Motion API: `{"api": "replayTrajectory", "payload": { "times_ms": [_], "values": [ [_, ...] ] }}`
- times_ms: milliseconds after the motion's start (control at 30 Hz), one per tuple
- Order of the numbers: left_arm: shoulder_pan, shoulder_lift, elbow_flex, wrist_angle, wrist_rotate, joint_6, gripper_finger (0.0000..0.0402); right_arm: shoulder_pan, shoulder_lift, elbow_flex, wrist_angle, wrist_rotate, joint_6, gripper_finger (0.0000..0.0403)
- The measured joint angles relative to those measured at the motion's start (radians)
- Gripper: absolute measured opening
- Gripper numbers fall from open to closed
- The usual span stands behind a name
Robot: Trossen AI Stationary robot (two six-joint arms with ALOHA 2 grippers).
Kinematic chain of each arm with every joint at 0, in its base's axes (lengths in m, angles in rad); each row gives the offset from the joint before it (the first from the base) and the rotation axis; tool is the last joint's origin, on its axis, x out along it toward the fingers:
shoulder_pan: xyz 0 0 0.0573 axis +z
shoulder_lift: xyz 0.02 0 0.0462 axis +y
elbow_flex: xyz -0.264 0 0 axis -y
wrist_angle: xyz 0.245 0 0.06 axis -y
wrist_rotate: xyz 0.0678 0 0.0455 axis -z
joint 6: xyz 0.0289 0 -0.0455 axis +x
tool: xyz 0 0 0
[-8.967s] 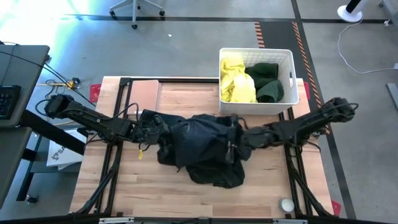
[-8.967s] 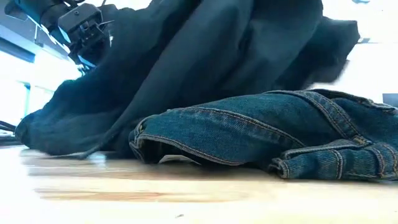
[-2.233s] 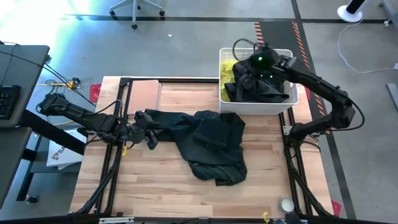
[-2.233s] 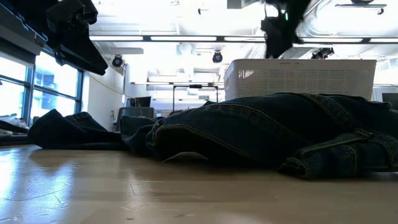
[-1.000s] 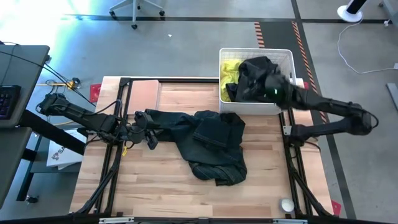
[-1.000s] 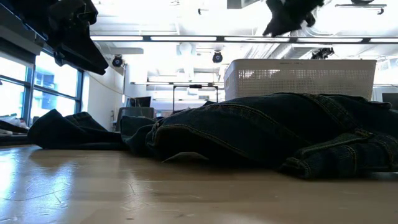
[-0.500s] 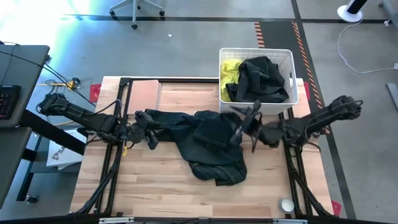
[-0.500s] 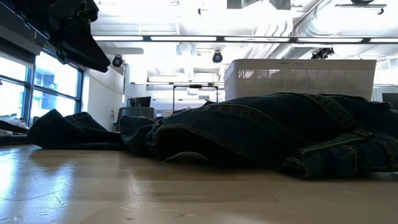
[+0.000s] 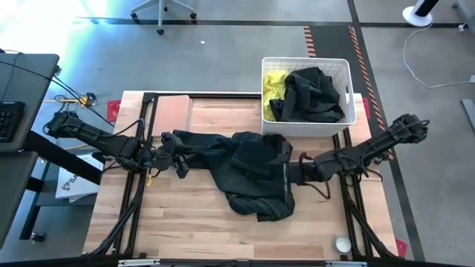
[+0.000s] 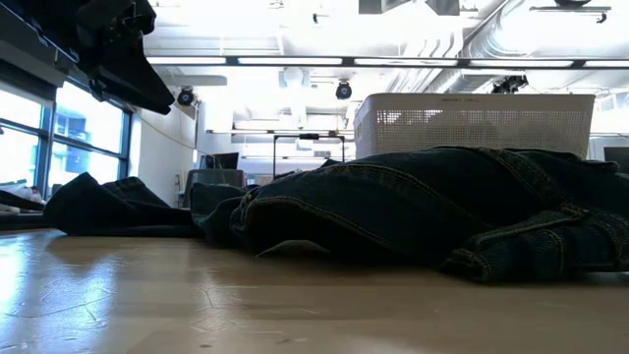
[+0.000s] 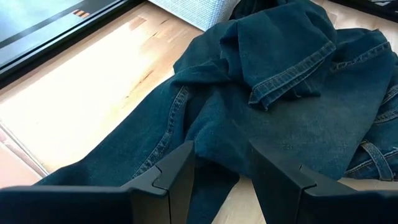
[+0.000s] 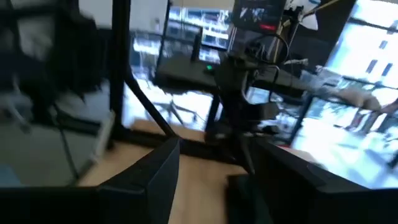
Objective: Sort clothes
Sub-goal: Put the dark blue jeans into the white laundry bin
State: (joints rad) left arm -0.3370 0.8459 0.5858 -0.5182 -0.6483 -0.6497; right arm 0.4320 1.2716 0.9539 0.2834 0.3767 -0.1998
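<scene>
I saw dark blue jeans (image 9: 252, 174) crumpled mid-table — heavy denim, stitched seams, belt loops, one leg stretched toward the left gripper (image 9: 180, 165). Its squared dark fingers (image 11: 176, 174) were parted and held nothing, poised just above that leg. The right gripper (image 9: 286, 172) hovered high above the heap's right edge, fingers (image 12: 155, 174) apart, nothing between them. The white lattice-walled basket (image 9: 306, 126) at the far right held a floppy black garment (image 9: 312, 95) over neon yellow fabric (image 9: 273, 85). A small pale ball (image 9: 342, 244) sat near the front right corner.
</scene>
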Motion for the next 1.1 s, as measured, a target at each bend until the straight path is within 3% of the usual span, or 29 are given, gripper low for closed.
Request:
{"api": "replayTrajectory", "payload": {
  "times_ms": [433, 733, 1100],
  "values": [
    [0.000, 0.000, 0.000, 0.000, 0.009, -0.004, 0.0145, 0.001, 0.000, 0.000, -0.009, -0.002, 0.159, 0.0198],
    [0.000, 0.000, 0.000, 0.000, 0.009, -0.004, 0.0145, -0.001, 0.013, 0.000, -0.289, 0.122, 0.350, 0.0198],
    [0.000, 0.000, 0.000, 0.002, 0.009, -0.003, 0.0145, -0.074, 0.142, 0.000, -0.476, 0.121, 0.510, 0.0198]
  ]
}}
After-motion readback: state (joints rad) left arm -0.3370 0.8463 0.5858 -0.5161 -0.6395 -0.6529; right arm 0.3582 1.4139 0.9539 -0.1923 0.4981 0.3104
